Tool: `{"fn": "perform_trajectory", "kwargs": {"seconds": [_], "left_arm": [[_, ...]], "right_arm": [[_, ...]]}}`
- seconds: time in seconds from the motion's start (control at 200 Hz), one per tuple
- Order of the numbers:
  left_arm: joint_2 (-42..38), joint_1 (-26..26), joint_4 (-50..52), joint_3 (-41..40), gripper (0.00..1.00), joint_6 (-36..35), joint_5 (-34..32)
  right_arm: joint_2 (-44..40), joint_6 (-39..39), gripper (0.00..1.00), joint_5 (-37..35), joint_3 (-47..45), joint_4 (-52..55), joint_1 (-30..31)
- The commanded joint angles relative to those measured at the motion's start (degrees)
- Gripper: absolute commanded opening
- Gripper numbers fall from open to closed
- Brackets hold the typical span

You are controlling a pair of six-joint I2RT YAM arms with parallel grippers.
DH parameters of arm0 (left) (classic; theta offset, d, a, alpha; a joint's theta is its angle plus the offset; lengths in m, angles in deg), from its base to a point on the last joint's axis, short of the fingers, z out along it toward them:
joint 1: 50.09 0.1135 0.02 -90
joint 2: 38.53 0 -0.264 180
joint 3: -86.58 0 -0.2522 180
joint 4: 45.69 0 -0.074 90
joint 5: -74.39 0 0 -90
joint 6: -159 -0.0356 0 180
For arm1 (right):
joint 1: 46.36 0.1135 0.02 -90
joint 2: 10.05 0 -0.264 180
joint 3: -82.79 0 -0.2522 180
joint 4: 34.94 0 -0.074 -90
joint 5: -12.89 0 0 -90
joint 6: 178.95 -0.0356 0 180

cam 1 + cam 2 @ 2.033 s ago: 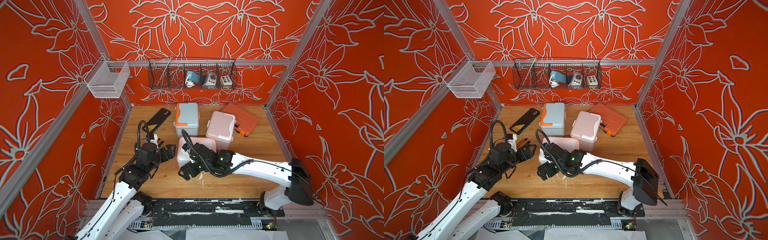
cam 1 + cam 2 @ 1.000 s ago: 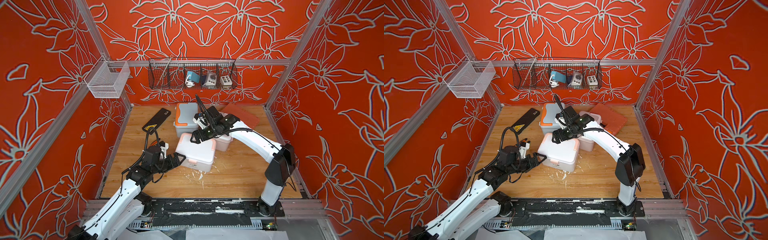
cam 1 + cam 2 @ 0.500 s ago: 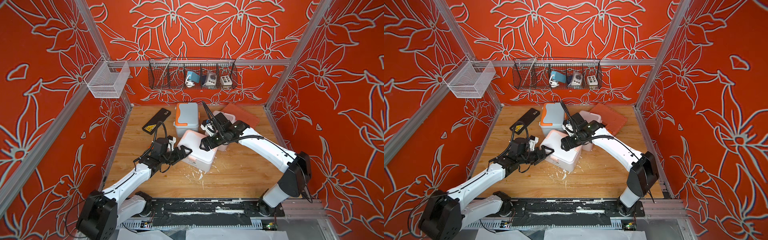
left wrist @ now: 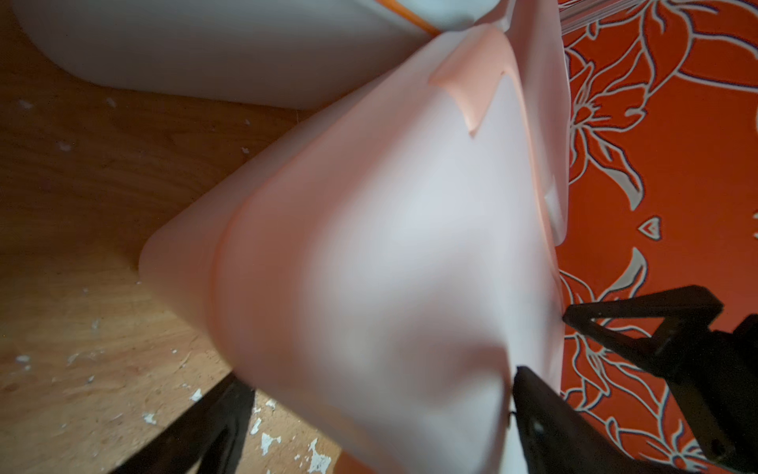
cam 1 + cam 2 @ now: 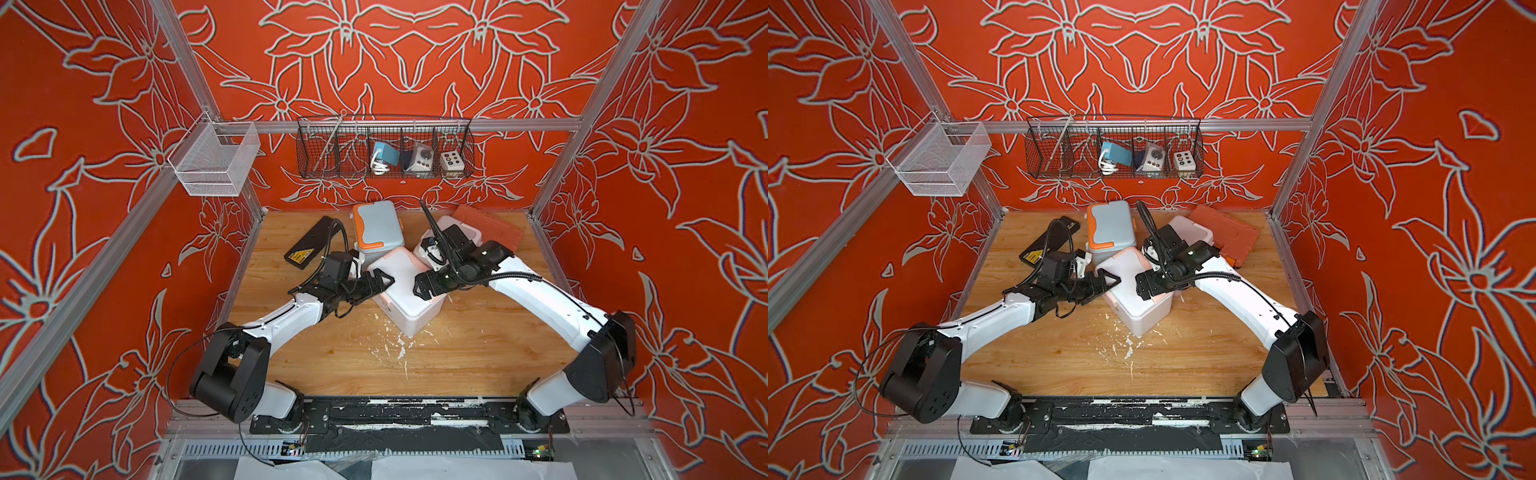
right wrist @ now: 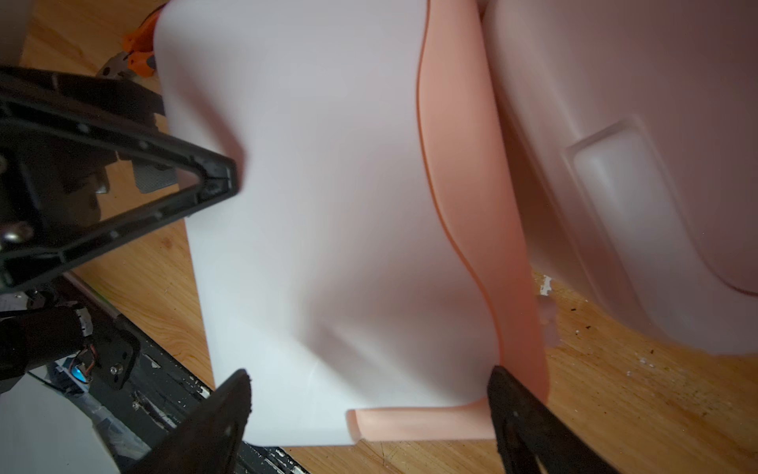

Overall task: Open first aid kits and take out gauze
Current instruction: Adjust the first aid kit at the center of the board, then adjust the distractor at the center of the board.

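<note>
The white first aid kit with peach trim stands cornerwise mid-table, lid down. My left gripper is open astride its left corner: in the left wrist view one finger lies against the lid and the other is off the wall. At the kit's right side my right gripper is open, its fingers flanking the peach-trimmed wall. The blue-grey kit and pink kit stand shut behind. No gauze is in view.
A flat black case lies at the back left and a ribbed orange case at the back right. A black wire basket and a white mesh basket hang on the walls. White flakes litter the wood in front.
The white kit has turned cornerwise and shifted slightly back. My left gripper has moved right onto its left corner. My right gripper has moved from in front of the kit to its right side.
</note>
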State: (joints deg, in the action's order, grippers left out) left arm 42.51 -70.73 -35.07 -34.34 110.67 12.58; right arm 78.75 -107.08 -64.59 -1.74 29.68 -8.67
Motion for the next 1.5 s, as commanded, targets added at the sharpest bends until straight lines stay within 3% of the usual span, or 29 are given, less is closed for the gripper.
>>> {"fn": "perform_trajectory", "kwargs": {"seconds": [0.0, 0.26, 0.52, 0.666, 0.921, 1.096, 1.496], "left_arm": [[-2.62, 0.64, 1.18, -0.84, 0.94, -2.48, -2.98], [-13.44, 5.69, 8.60, -6.82, 0.96, -3.68, -10.94], [-16.33, 19.00, 7.42, -15.38, 0.96, 2.24, -18.51], [-10.48, 23.59, 4.19, -15.77, 0.95, 3.50, -19.28], [2.82, 28.12, 2.12, -8.41, 0.94, 0.79, -23.35], [9.58, 32.07, -1.60, -4.63, 0.92, 0.18, -19.88], [22.15, 32.73, -5.47, 10.01, 0.89, 3.15, -12.53]], "right_arm": [[0.62, -0.34, 0.92, -2.14, 1.25, 2.60, -2.11], [4.58, 1.92, 0.94, -2.06, 5.30, 3.43, -4.26], [4.53, 2.74, 0.93, -1.45, 4.49, 4.16, -4.38], [3.29, 2.60, 0.93, -1.72, 2.95, 4.39, -4.38], [0.44, 2.05, 0.94, -1.38, 0.82, 4.28, -4.38], [-0.86, 1.35, 0.96, -0.61, -0.09, 4.05, -4.34], [-1.78, -0.56, 0.97, -1.81, -0.95, 3.98, -4.45]]}}
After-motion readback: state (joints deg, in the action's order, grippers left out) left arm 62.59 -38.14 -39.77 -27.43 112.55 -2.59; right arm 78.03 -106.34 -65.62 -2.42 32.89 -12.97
